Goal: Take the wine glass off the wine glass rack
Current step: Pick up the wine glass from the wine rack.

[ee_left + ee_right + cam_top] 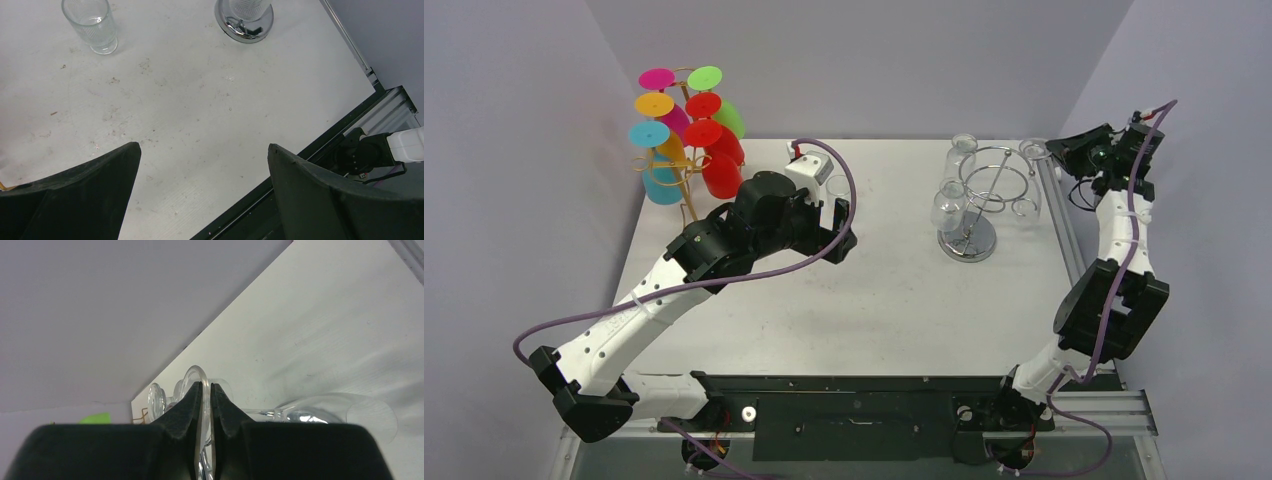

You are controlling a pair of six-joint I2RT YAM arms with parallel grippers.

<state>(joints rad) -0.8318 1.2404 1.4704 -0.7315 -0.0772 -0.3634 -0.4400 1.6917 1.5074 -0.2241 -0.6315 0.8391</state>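
Observation:
The chrome wine glass rack [984,190] stands at the back right of the table, with clear wine glasses hanging upside down from its rings. My right gripper [1056,150] is at the rack's far right side. In the right wrist view it [206,385] is shut on the thin round foot of a wine glass [195,371], and the rim of that foot shows above the fingertips. The same glass's stem and bowl are just to its right. My left gripper [204,146] hovers open over the middle of the table with nothing between its fingers.
A short clear tumbler [92,25] stands on the table ahead of the left gripper, and the rack's chrome base [244,17] lies farther right. A gold stand of coloured plastic glasses [684,135] fills the back left corner. The table's right rail [1064,230] runs close to the rack.

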